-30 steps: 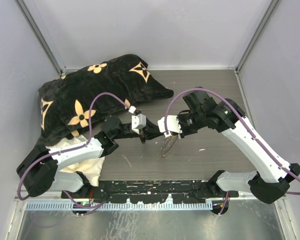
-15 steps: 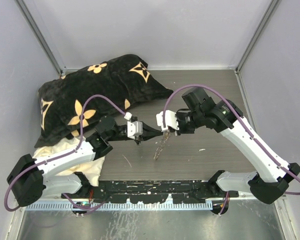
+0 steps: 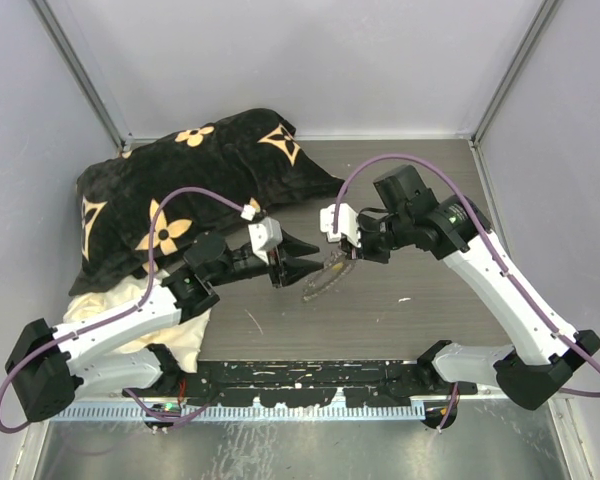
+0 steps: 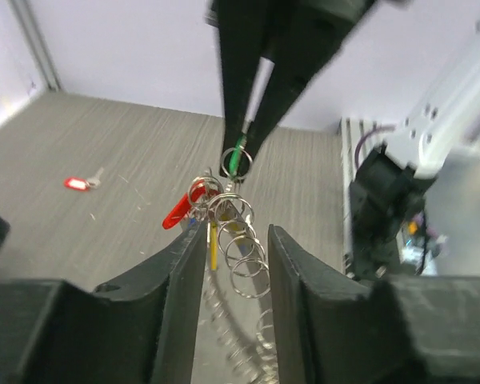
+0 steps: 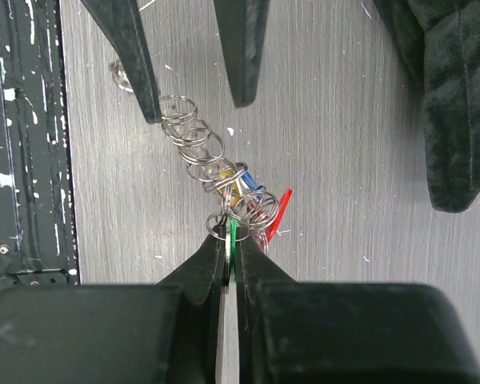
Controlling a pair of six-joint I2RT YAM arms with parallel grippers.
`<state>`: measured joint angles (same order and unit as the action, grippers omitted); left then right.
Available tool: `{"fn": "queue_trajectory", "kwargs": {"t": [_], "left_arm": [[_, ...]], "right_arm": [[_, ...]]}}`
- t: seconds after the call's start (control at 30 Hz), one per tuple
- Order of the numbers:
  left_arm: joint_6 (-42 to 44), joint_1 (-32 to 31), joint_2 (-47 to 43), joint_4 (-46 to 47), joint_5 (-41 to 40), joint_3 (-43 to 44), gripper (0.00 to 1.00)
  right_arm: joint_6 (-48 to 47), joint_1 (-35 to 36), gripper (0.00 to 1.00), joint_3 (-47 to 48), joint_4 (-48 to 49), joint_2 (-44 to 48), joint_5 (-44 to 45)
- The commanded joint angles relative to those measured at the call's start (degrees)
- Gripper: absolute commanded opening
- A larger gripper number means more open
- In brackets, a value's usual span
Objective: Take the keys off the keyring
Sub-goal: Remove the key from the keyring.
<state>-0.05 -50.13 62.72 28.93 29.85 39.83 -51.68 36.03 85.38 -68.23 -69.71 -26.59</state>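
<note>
The left arm is stretched high from the near left corner toward the middle of the table (image 3: 440, 330), passing the near edge of the pillow (image 3: 200, 170). The left gripper (image 3: 316, 258) is pointed right, and its jaws are held apart with nothing clamped between them. The right arm is arched up from the near right corner and bent back to the left, so that the right gripper (image 3: 343, 256) is set almost tip to tip with the left one.

The right gripper is closed on the green key (image 5: 233, 233), which is pinched between its two fingertips. The keyring (image 5: 194, 136) is held up at that end and drawn out as a coil of loops over the middle of the table, toward the left gripper. In the left wrist view the coil is seen between the parted fingers (image 4: 176, 296). In the right wrist view its free end is seen just beside one fingertip, and whether it is touched cannot be told. The other keys (image 5: 252, 196), blue, yellow and red, are bunched on the coil close to the right gripper's tips. A loose red key (image 4: 76, 183) is seen lying on the table, well apart from the keyring.
</note>
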Motion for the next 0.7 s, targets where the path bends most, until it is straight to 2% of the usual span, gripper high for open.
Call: {"fn": "queue_trajectory", "kwargs": {"t": [0.0,0.07,0.17,0.4,0.67], "left_arm": [[-24.22,0.03,-3.04,2.4,-13.02,1.86,0.41],[-31.18,-0.02,-3.42,0.54,-14.14,2.48,0.43],[-37.19,0.03,-4.4,-2.72,-15.46,3.6,0.43],[-34.63,0.02,-7.23,-15.38,-19.52,8.77,0.4],[-38.53,-0.07,-4.97,-19.02,-18.96,11.08,0.38]], "right_arm": [[2.39,-1.16,0.01,-0.89,4.41,2.52,-3.55],[2.67,-1.76,0.01,-1.61,4.71,2.91,-3.89],[3.4,-2.54,0.01,-2.21,5.17,3.41,-4.0],[5.38,-5.41,0.01,-2.09,4.53,3.3,-6.94],[3.53,-11.86,0.01,1.97,1.76,1.07,-13.07]]}}
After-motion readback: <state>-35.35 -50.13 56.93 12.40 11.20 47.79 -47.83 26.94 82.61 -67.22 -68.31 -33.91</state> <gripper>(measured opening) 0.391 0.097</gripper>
